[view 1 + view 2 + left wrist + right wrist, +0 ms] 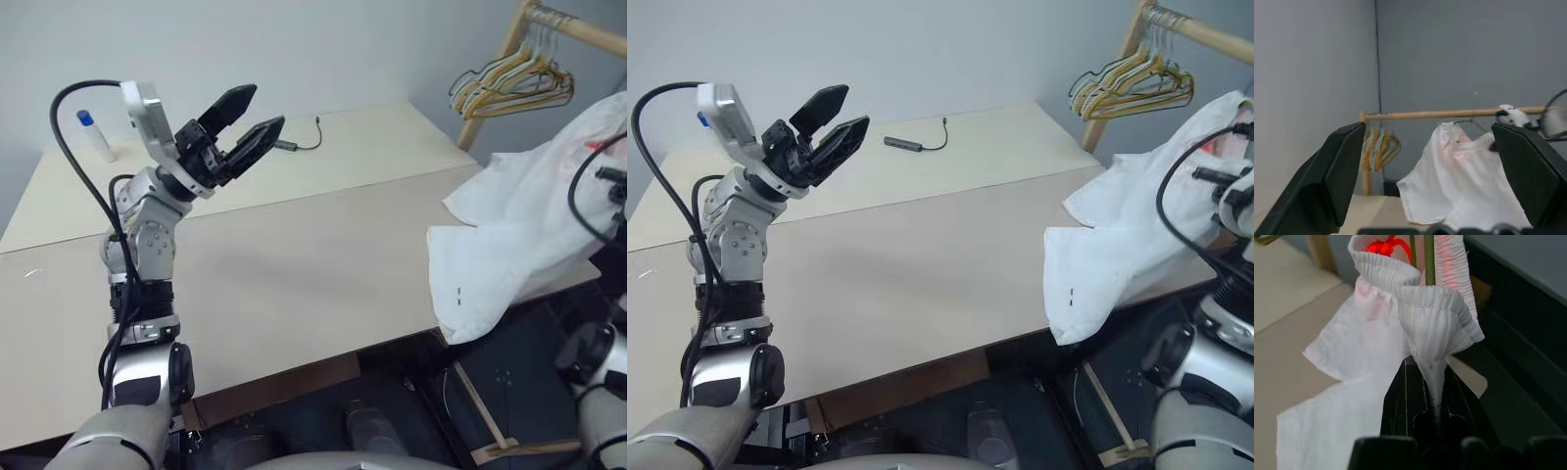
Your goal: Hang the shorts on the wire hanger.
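At the right edge the shorts (519, 225) hang limp, hem trailing on the tabletop (294, 284). Right claw (1434, 399) pinches the gathered waistband, the firmest hold; left claw (250, 122) is spread, empty.

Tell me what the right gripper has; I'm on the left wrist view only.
Observer: The right gripper is shut on the shorts, pinching a fold of the gathered waistband.
Operator: Report the hanger.
Observer: Thin green wire runs up through the waistband, just above that pinch.
Operator: Check the shorts' lower end.
Observer: It drapes over the table's right edge, small dark marks showing near the hem.
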You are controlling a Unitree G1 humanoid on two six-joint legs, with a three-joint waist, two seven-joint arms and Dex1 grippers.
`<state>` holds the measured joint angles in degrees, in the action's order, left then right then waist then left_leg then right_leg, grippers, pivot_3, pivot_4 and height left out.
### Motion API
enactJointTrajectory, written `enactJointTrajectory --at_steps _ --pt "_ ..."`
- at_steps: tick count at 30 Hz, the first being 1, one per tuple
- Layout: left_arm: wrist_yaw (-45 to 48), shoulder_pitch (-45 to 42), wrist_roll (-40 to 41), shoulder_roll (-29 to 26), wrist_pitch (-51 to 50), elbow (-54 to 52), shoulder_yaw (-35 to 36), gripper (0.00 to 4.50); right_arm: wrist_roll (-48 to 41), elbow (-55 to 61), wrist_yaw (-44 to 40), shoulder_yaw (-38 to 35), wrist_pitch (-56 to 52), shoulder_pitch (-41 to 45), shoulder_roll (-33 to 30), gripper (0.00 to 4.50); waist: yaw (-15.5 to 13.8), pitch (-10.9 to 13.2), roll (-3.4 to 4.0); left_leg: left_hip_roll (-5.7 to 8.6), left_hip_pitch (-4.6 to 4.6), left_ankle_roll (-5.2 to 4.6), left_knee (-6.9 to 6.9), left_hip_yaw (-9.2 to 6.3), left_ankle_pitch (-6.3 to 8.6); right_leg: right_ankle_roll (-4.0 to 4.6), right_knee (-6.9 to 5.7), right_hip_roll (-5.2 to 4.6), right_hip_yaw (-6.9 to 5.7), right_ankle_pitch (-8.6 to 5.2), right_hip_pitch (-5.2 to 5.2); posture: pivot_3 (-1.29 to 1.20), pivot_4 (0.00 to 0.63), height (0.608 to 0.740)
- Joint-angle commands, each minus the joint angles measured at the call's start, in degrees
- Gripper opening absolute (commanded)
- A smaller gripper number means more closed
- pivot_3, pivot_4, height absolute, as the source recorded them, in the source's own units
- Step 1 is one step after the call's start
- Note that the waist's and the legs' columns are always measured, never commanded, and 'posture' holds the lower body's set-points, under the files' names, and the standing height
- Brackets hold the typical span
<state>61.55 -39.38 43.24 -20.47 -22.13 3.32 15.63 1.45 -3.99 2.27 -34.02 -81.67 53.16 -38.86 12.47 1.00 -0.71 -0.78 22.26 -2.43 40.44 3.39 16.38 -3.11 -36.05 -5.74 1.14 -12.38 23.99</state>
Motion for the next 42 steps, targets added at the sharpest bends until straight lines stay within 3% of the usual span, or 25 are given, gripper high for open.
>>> enactJointTrajectory --at_steps 1,7,15,21,27,32,40,41,42 --pt "4.3 0.2 4.5 -2.4 -3.1 -4.6 -0.9 4.48 2.7 -6.6 8.2 -2.4 8.8 4.9 0.9 0.00 0.4 0.0 0.01 0.00 0.00 0.01 -0.01 0.00 -0.01 0.00 0.00 0.01 0.00 0.00 0.01 -0.25 0.000 0.740" --pt "9.7 1.5 1.4 -7.6 -2.7 -5.6 -5.3 4.48 1.4 -24.5 18.1 -7.2 21.4 12.1 -0.8 0.00 1.5 0.0 0.11 0.08 -0.42 0.01 -0.22 0.05 -0.01 0.00 0.19 0.04 0.04 -0.01 -0.41 -0.24 0.000 0.740" --pt "10.2 2.6 -3.3 -10.3 0.2 -6.1 -8.2 4.48 -3.4 -44.1 21.5 -8.4 29.7 18.9 -7.1 0.00 2.7 0.2 0.30 0.07 -1.02 0.01 -0.63 0.15 -0.01 0.00 0.50 0.09 0.19 -0.03 -0.90 -0.24 0.000 0.740" --pt "10.5 2.9 -3.8 -11.3 0.9 -6.1 -8.7 4.48 -6.9 -53.3 24.0 -8.4 31.2 19.9 -9.4 0.00 2.9 0.2 0.30 0.02 -1.09 0.00 -0.70 0.25 0.00 0.00 0.61 0.22 0.34 -0.02 -0.94 -0.24 0.000 0.740" --pt "10.7 3.4 -4.1 -11.7 1.2 -6.3 -9.0 4.48 -9.5 -54.8 25.9 -7.7 29.8 20.0 -8.4 0.00 2.9 0.2 0.31 0.00 -1.10 -0.01 -0.71 0.34 0.00 -0.06 0.75 0.47 0.83 0.01 -0.97 -0.25 0.000 0.740" --pt "11.0 3.2 -3.6 -11.7 0.9 -6.6 -9.2 4.50 -10.0 -53.1 25.8 -5.2 30.1 19.1 -7.3 1.45 3.0 0.2 0.32 0.00 -1.09 -0.08 -0.72 0.46 0.04 -0.19 0.91 0.50 1.12 0.08 -0.98 -0.24 0.000 0.740" --pt "11.0 4.0 -2.8 -11.9 0.5 -7.6 -8.9 4.50 -6.8 -45.7 29.2 1.7 30.2 17.0 -5.2 4.20 2.7 0.2 0.33 0.00 -1.06 -0.12 -0.72 0.50 0.06 -0.27 0.97 0.47 1.19 0.10 -0.96 -0.23 0.000 0.740" --pt "10.9 4.1 -2.7 -11.9 0.5 -7.7 -8.9 4.50 -6.5 -44.6 29.5 2.3 30.1 16.7 -4.9 4.48 2.7 0.2 0.33 -0.01 -1.06 -0.12 -0.71 0.50 0.06 -0.27 0.97 0.47 1.19 0.10 -0.95 -0.23 0.000 0.740" --pt "10.8 4.2 -2.6 -11.9 0.4 -7.8 -8.8 4.50 -5.4 -42.6 30.0 3.9 30.2 16.1 -4.3 4.48 2.7 0.2 0.33 -0.02 -1.06 -0.12 -0.71 0.50 0.06 -0.27 0.96 0.47 1.19 0.10 -0.96 -0.23 0.000 0.740"
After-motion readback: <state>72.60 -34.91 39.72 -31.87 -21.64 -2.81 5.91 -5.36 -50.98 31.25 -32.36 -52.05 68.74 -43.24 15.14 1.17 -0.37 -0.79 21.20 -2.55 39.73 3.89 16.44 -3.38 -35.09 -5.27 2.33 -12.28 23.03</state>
